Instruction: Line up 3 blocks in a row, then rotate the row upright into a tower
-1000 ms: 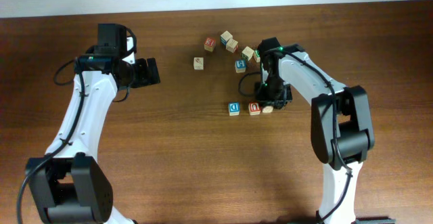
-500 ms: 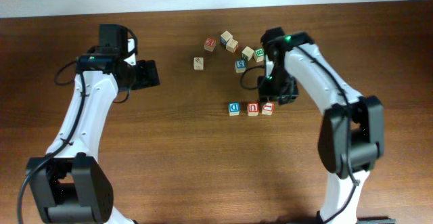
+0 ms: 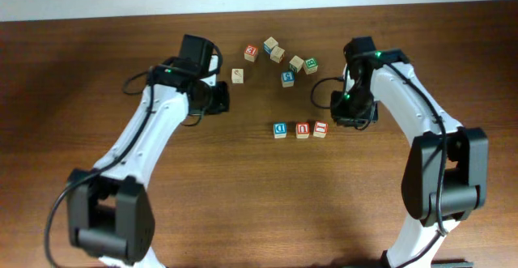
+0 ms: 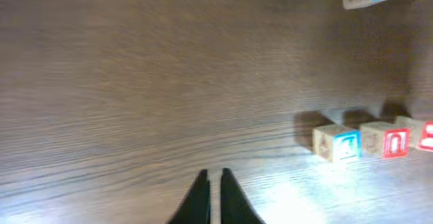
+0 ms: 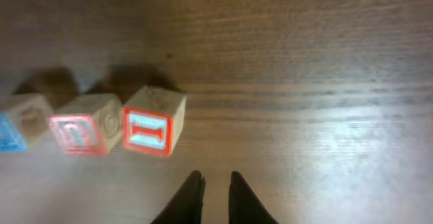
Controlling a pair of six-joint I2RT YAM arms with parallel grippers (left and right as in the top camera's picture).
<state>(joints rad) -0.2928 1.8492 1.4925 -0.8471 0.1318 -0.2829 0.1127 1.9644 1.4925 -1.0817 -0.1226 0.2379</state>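
The left gripper [image 4: 213,174] is seen shut: its dark tapered fingers are drawn almost together over bare wood, with nothing between them. The right gripper [image 5: 215,178] is likewise narrowed to a slim gap, and nothing is held in it.

Just ahead of the right fingertips, but apart from them, the red-framed cube [image 5: 153,130] is found. It is set close beside the red-lettered cube [image 5: 84,133], which in turn is close to the blue-lettered cube [image 5: 15,130], cut off at the picture's left edge.

These three blocks are laid in a straight row near the middle of the table [image 3: 202,187]. The right gripper is placed just beside the row's right end, and the left gripper well apart to the upper left. Farther back, between the two arms, the loose cubes [image 3: 278,54] are scattered, none touching the row.

The cubes are made of pale wood, square-edged, with printed coloured faces and plain or faintly embossed sides. The table is dark brown with fine grain, and a glossy glare is caught near both sets of fingers.

Only from overhead are the white, black-jointed arms seen. In the blurred left wrist view the row is shown from the side, its last cube clipped by the right edge.
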